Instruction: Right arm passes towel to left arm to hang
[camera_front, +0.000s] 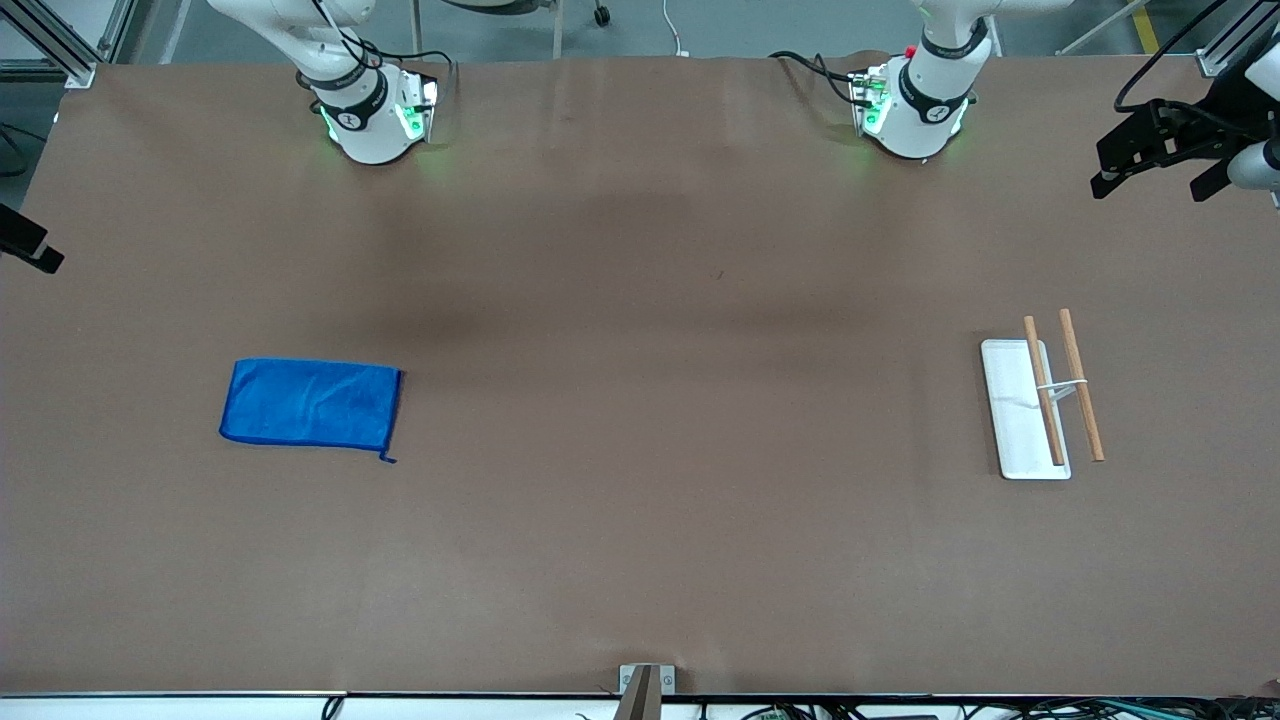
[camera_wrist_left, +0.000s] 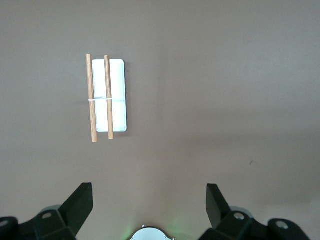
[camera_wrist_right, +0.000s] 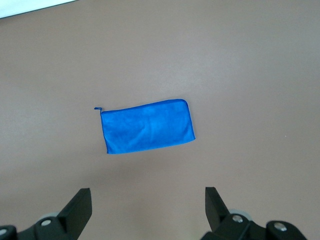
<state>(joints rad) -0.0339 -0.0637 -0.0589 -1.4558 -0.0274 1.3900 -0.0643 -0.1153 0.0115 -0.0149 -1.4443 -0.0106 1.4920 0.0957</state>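
The bright blue towel (camera_front: 312, 403) lies flat and folded on the brown table toward the right arm's end, its loop tag (camera_front: 388, 459) at the corner nearest the front camera. It also shows in the right wrist view (camera_wrist_right: 147, 125). My right gripper (camera_wrist_right: 148, 197) is open and empty, high above the table; only a black part of it (camera_front: 35, 250) shows at the front view's edge. My left gripper (camera_front: 1155, 180) is open and empty, raised over the left arm's end of the table; it also shows in the left wrist view (camera_wrist_left: 149, 195).
A white tray-like rack (camera_front: 1022, 420) with two wooden rods (camera_front: 1081, 385) lies toward the left arm's end; it also shows in the left wrist view (camera_wrist_left: 118, 95). The arm bases (camera_front: 370, 110) (camera_front: 915, 100) stand along the robots' edge. A metal bracket (camera_front: 645, 685) sits at the camera-side edge.
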